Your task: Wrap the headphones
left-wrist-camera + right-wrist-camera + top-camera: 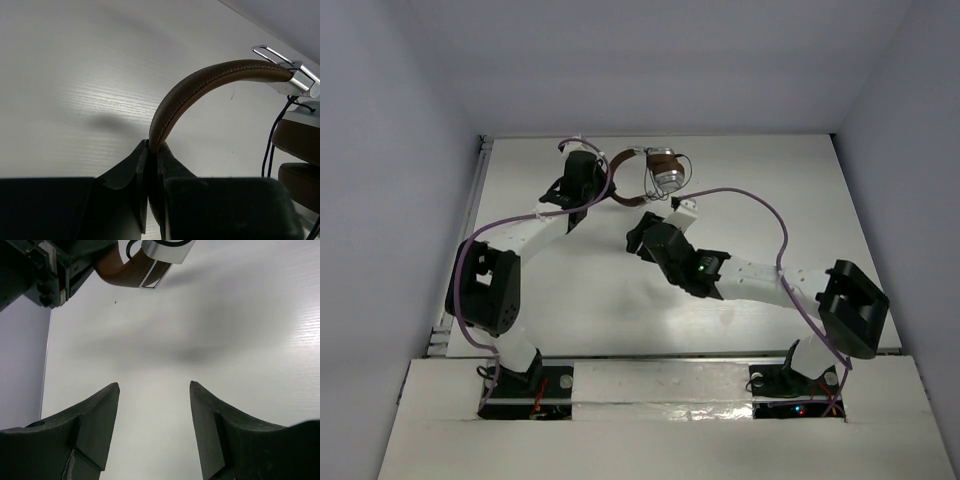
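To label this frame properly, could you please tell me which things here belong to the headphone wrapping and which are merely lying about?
Job: headphones; their thin black cable; left pincer, shut on the headband; right pincer, open and empty.
Merely there: purple robot cables; table.

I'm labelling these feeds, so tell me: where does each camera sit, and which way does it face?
Top external: above, behind the bases, looking down at the table; both arms show.
Left wrist: on the left arm, looking along the shut left fingers pinching the headphones' headband.
Right wrist: on the right arm, looking past open right fingers across the table.
Shared: all three show the headband.
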You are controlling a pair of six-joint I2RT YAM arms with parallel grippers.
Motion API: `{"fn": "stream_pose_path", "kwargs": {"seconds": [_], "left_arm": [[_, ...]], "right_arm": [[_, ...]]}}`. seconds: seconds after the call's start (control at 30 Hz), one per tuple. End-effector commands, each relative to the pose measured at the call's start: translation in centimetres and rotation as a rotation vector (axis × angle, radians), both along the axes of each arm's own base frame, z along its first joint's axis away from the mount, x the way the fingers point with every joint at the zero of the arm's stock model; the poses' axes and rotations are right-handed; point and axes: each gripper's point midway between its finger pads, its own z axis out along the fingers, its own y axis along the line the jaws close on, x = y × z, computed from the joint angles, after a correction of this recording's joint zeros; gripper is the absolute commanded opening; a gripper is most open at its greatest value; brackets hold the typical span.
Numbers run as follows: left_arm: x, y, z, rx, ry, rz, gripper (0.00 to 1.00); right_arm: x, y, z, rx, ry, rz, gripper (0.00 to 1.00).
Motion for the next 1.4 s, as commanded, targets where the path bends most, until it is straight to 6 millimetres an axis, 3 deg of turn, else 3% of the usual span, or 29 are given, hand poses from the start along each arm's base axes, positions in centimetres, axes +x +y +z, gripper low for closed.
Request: {"fn": "stream_pose_path", "kwargs": {"seconds": [0.0,0.07,0.1,0.17,0.2,0.27,0.3,0.33,0.43,0.57,0.63,0.7,0.73,0.87,0.9,1.0,1.1,1.27,1.33,1.37], "left_arm": [[1.4,-0.9,4.0,-0.047,-0.102,-0.021,0.0],[1.4,-1.0,3.8,-0.042,-0.1,-0.026,0.0],[1.4,-1.0,3.8,-0.043,-0.1,-0.029,0.0],[1.3,-1.0,3.8,-0.041,-0.103,-0.034,0.0],[1.3,-1.0,3.8,-0.038,-0.106,-0.034,0.0],[0.8,-2.0,3.7,-0.03,-0.107,-0.054,0.0],[0.7,-2.2,3.5,-0.013,-0.108,-0.052,0.0],[0.2,-3.3,3.4,-0.005,-0.109,-0.073,0.0],[-0.2,-4.4,2.6,0.022,-0.103,-0.084,0.0],[-0.3,-6.6,1.1,0.04,-0.077,-0.119,0.0],[0.2,-7.7,0.0,0.058,-0.057,-0.129,0.0],[0.7,-8.4,-0.1,0.084,-0.056,-0.127,0.0],[0.7,-9.1,-1.6,0.109,-0.032,-0.139,0.0],[1.6,-9.7,-3.9,0.169,0.002,-0.134,0.0],[1.8,-9.6,-4.3,0.177,0.007,-0.129,0.0],[2.0,-9.5,-6.2,0.202,0.035,-0.125,0.0],[2.2,-9.4,-7.5,0.223,0.054,-0.116,0.0],[2.3,-9.1,-9.1,0.25,0.081,-0.106,0.0],[2.2,-8.9,-8.9,0.25,0.073,-0.101,0.08],[2.2,-8.8,-8.7,0.248,0.066,-0.098,0.19]], "right_arm": [[-1.5,-0.5,3.9,0.065,-0.048,0.062,0.64],[-2.3,-1.2,4.2,0.07,-0.055,0.087,0.62],[-2.8,-2.1,6.2,0.099,-0.089,0.097,0.59],[-3.8,-3.4,6.2,0.098,-0.1,0.114,0.52],[-4.5,-4.6,8.3,0.13,-0.139,0.117,0.26],[-5.2,-6.4,8.5,0.107,-0.156,0.115,0.04],[-5.6,-7.3,9.1,0.097,-0.172,0.114,0.0],[-6.1,-9.2,9.9,0.092,-0.182,0.083,0.0],[-7.3,-12.7,11.3,0.094,-0.215,0.044,0.0],[-8.6,-15.6,12.8,0.133,-0.25,0.021,0.0],[-8.9,-16.4,12.4,0.127,-0.252,0.013,0.0],[-9.1,-16.9,12.3,0.136,-0.248,0.001,0.02],[-9.2,-17.1,11.8,0.125,-0.237,-0.001,0.03],[-9.4,-17.7,10.9,0.123,-0.226,-0.015,0.12],[-9.5,-18.0,11.0,0.131,-0.231,-0.019,0.23],[-9.6,-18.4,10.8,0.132,-0.23,-0.025,0.42],[-9.7,-18.7,10.8,0.129,-0.231,-0.032,0.55],[-9.6,-19.0,10.9,0.123,-0.231,-0.045,0.68],[-9.6,-19.1,10.9,0.121,-0.231,-0.051,0.77],[-9.6,-19.1,10.9,0.12,-0.229,-0.054,0.79]]}}
